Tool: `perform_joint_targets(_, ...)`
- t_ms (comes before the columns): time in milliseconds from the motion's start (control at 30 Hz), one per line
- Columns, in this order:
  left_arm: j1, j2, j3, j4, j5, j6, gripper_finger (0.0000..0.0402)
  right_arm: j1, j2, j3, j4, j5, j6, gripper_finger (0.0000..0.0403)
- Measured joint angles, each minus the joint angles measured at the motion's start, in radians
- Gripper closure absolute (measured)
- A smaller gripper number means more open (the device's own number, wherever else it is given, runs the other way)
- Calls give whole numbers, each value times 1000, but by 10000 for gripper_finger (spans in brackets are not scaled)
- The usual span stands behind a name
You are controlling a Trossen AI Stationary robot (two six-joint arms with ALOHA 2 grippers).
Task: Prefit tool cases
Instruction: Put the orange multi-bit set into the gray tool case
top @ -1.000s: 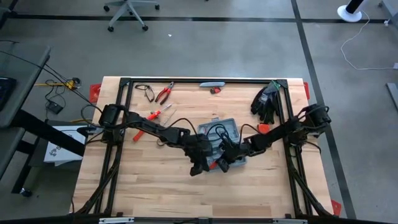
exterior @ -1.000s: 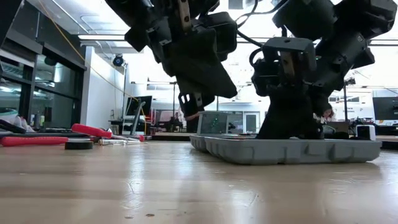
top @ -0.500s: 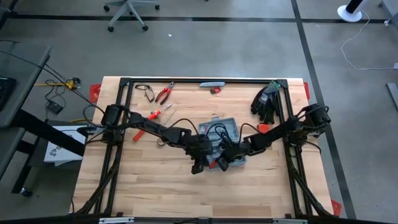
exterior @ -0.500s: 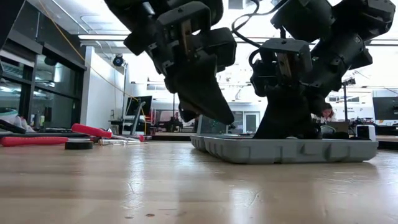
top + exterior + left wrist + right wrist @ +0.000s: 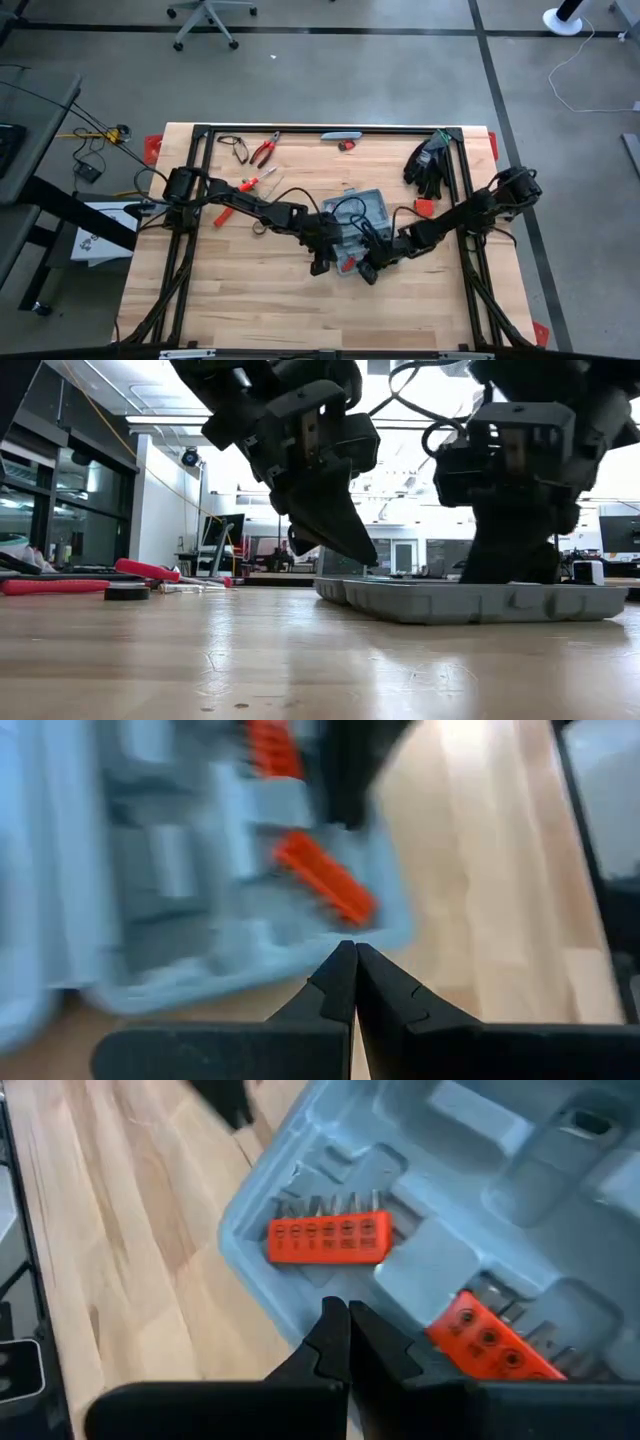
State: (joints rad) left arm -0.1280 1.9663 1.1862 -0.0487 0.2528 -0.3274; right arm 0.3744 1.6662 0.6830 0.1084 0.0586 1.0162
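The open tool case (image 5: 357,222) lies near the middle of the wooden table (image 5: 240,300), its moulded grey inside facing up, and both arms meet over its near edge. Over the last second the case seems to have slid and turned a little on the table; the low view shows its near wall further along than before. The right gripper (image 5: 366,270) has shifted a little and is still over the case, just inside the near edge, fingers pressed together and holding nothing. From its own camera the closed fingertips (image 5: 335,1320) sit just past the case rim, over the tray, with one orange bit holder (image 5: 328,1238) seated in its slot just ahead and a second orange bit holder (image 5: 490,1335) off to one side of the fingers.

The left gripper (image 5: 320,262) has dropped lower and closer, and now hovers beside the case's other near corner, also clenched on nothing. In its wrist view the closed tips (image 5: 345,965) point at the case wall, with an orange bit holder (image 5: 325,890) just beyond them.

My reading: neither arm is carrying a part, so this is nudging and squaring of the case with closed fingers, not loading. Red-handled pliers (image 5: 264,151) and other loose tools (image 5: 250,184) sit well behind the left gripper, so most slots are likely unfilled and the prefit is at an early stage
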Motion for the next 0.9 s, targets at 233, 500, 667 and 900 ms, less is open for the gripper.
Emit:
perform_joint_targets(233,-1,21,0,-9,23,-2,401,-1,2,1,-4,11,5,403)
perform_joint_targets(500,-6,41,0,60,20,-31,401,-2,2,2,4,-8,-2,403)
perform_joint_targets(667,0,41,0,109,7,-38,401,-3,15,4,24,-10,0,403)
perform_joint_targets(900,18,41,0,96,67,-88,401,-23,41,4,67,-13,32,403)
